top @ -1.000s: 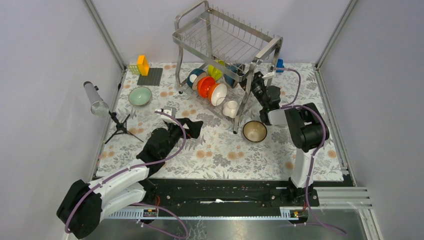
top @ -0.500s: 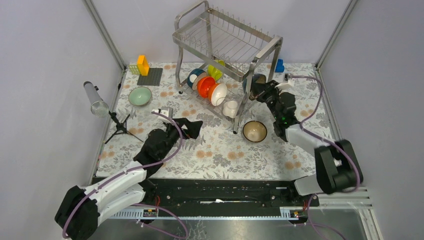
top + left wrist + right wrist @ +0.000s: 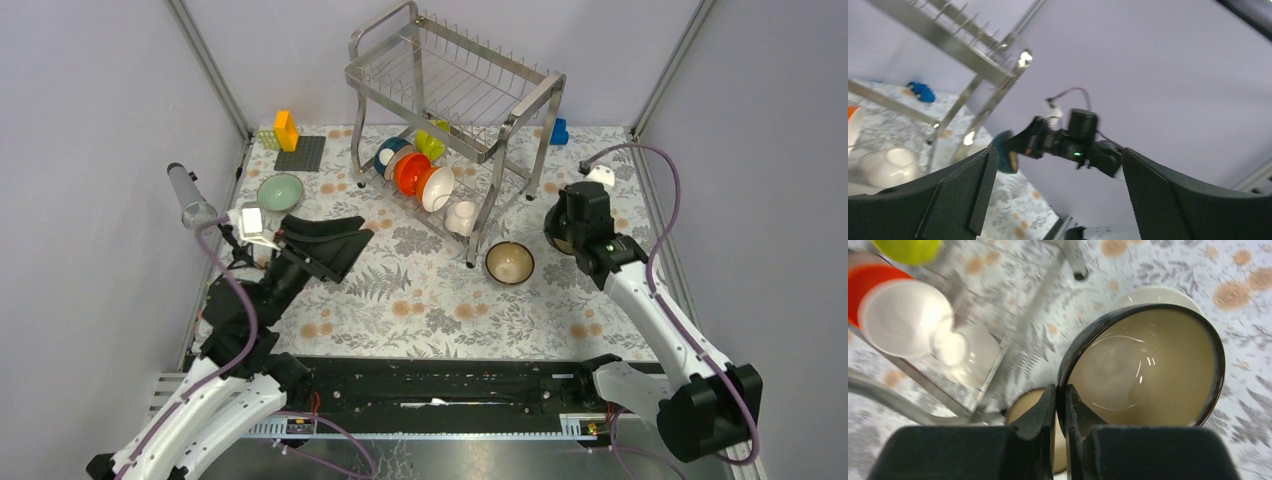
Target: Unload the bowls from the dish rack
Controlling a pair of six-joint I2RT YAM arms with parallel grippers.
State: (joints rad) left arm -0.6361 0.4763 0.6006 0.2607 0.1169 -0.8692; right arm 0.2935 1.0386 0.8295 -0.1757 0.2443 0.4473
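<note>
**Dish rack** [image 3: 452, 95]: stood at 12 o'clock on the bench [image 3: 440, 305]. Its lower tier carried, on edge, a blue bowl [image 3: 388, 153], a yellow-green bowl [image 3: 430, 143], an orange-red bowl [image 3: 409, 172], a white bowl [image 3: 437, 188] and a small white bowl [image 3: 461, 216].

**Right gripper** [image 3: 1061, 390]: at 3 o'clock, clear of the rack. Jaws were clenched on the rim of a dark bowl [image 3: 1148, 365], cream inside, held off the bench.

**Brown-gold bowl** [image 3: 509, 262]: upright on the bench beside the rack's near leg.

**Pale green bowl** [image 3: 280, 192]: upright at 10 o'clock.

**Left gripper** [image 3: 350, 245]: at 9 o'clock. Jaws were released, spread wide and held nothing.
</note>
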